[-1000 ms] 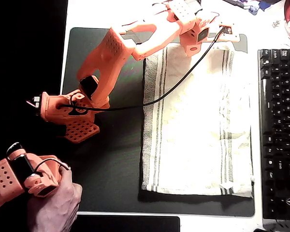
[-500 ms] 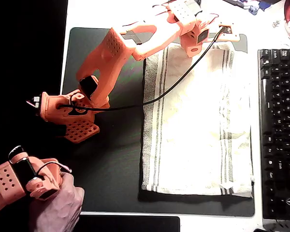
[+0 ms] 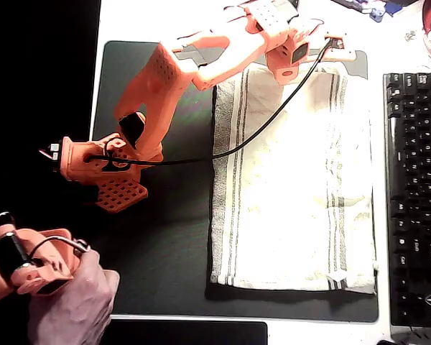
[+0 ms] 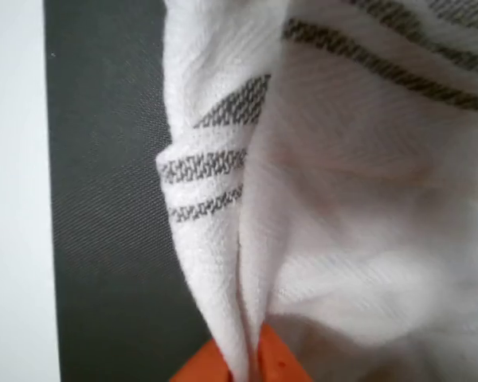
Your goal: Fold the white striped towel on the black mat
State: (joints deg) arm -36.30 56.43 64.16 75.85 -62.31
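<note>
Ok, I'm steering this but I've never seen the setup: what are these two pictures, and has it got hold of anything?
The overhead view looks straight down on the table. The orange machine is a small robot arm reaching across a black mat to the far edge of a white striped towel, with a black keyboard at the right of that view. The wrist view comes from a camera riding on the arm. There, the orange jaws at the bottom edge, the gripper, are pinched shut on a bunched fold of the towel, lifted slightly above the mat.
</note>
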